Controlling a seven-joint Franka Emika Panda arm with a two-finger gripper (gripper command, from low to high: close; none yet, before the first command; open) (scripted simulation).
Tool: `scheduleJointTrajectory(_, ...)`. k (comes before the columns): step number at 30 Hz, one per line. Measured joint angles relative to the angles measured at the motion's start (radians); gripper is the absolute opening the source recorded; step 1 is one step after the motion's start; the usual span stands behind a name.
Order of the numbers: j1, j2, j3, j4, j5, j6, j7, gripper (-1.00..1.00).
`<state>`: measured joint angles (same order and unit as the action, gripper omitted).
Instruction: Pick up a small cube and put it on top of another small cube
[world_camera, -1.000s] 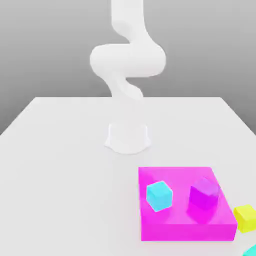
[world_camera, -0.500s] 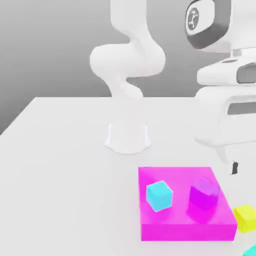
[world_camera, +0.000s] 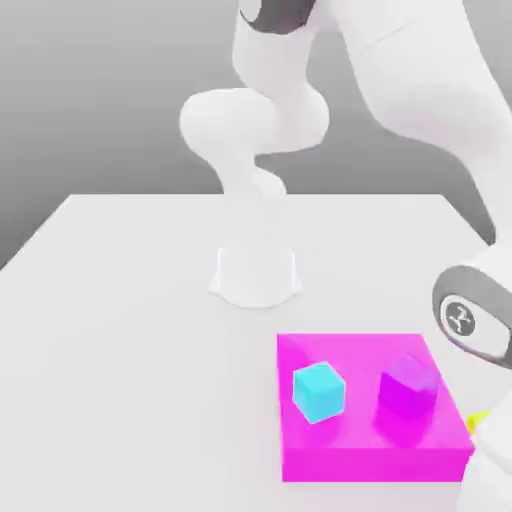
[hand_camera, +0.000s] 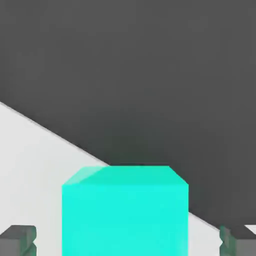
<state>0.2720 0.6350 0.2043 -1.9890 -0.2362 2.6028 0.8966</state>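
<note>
a glossy turquoise cube with crisp edges sits on the white surface between the claw's grey fingertips, which stand apart on either side, not touching it.

Glossy white rounded arm w/ dark grey joint caps, round logo mark, grey fingertips

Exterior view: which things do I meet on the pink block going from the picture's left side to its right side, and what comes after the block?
small cyan cube → small purple cube, both on the flat magenta block → small yellow cube, partly hidden behind the white robot arm.
</note>
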Motion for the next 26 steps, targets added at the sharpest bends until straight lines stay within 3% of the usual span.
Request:
scheduleJointTrajectory(5, 0.002, 0.006, -0.002, 0.001, 0.001, 0.004, -0.001, -1.0)
scheduleJointTrajectory(9, -0.019, -0.114, 0.032, -0.035, 0.04, -0.079, -0.03, -1.0)
scheduleJointTrajectory(18, -0.012, -0.405, 0.157, -0.348, 0.105, -0.053, -0.145, -1.0)
scheduleJointTrajectory(23, 0.035, -0.31, 0.113, -0.384, 0.015, 0.071, -0.09, -1.0)
scheduleJointTrajectory(24, 0.044, -0.29, 0.101, -0.384, 0.001, 0.09, -0.08, 1.0)
scheduleJointTrajectory(26, 0.044, -0.29, 0.101, -0.384, 0.001, 0.09, -0.08, 1.0)
